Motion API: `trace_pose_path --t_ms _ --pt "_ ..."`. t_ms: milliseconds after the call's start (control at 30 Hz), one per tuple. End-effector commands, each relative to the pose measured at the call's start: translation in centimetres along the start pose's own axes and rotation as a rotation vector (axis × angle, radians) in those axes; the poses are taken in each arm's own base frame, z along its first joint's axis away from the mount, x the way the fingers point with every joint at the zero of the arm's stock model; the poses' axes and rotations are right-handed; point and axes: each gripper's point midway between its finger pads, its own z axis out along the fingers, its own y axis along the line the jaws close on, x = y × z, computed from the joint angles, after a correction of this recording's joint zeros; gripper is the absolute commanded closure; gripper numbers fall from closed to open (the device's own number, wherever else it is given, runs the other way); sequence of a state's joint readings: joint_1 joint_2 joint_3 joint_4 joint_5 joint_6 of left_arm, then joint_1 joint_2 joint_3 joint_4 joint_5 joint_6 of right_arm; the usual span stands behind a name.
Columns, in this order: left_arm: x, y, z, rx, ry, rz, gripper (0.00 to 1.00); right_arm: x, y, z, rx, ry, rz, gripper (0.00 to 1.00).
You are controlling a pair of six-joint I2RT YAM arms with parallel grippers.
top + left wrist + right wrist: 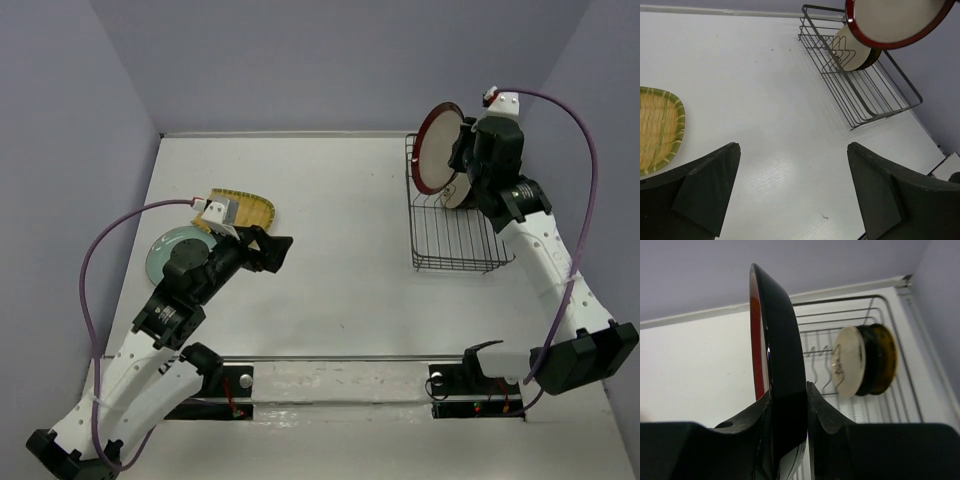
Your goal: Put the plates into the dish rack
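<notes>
A: Where is the red-rimmed beige plate (436, 150)?

B: In the air over the far end of the dish rack (462, 262), which sits by the table's right edge, close to the far right corner. The right gripper (788, 402) is clenched on its rim and holds it on edge, I'd guess so that it can slide down between the upright tines.

A: Is anything racked already?

B: Three plates stand upright at the rack's far end: a cream plate with a dark mark (845, 362), a small black plate (867, 360) behind it, then a small yellow plate (886, 356).

A: And the left gripper (792, 170)?

B: It has its jaws spread wide and holds nothing. It hangs over the table's left half. Toward the left edge, the yellow ribbed fan-shaped plate (250, 208) and the pale green round plate (172, 250) lie flat. They probably go in next.
</notes>
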State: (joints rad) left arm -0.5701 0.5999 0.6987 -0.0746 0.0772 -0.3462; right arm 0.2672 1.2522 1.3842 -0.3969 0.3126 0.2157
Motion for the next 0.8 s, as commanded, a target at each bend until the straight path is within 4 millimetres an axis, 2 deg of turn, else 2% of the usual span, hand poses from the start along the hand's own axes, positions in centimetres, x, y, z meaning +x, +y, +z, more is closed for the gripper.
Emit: trace_pose_path --t_ms 0,133,233,367,467,567,767 --pt "0.1 0.0 -0.3 0.019 0.005 0.089 0.01 -8.6 -4.5 0.1 0.319 -0.215 -0.112 0.93" --pt "0.1 -0.3 -0.5 0.048 0.003 0.086 0.01 -10.0 -5.9 2.3 0.42 -0.194 -0.239 0.93" --pt "-0.1 -0.5 -0.8 0.054 -0.008 0.091 0.01 -9.8 -6.5 4.0 0.433 -0.167 -0.289 0.93" --pt "-0.2 -0.5 -1.0 0.051 -0.014 0.093 0.01 -8.3 -7.7 6.9 0.432 -0.117 -0.307 0.93" --pt "-0.1 -0.6 -1.0 0.053 -0.01 0.093 0.01 -7.0 -7.7 8.7 0.423 -0.082 -0.324 0.93" --pt "-0.1 -0.5 -1.0 0.05 -0.009 0.09 0.01 -5.6 -7.9 10.0 0.413 -0.048 -0.336 0.93" --pt "0.1 -0.4 -0.9 0.044 -0.005 0.091 0.01 -3.9 -7.8 11.0 0.377 -0.015 -0.328 0.93"
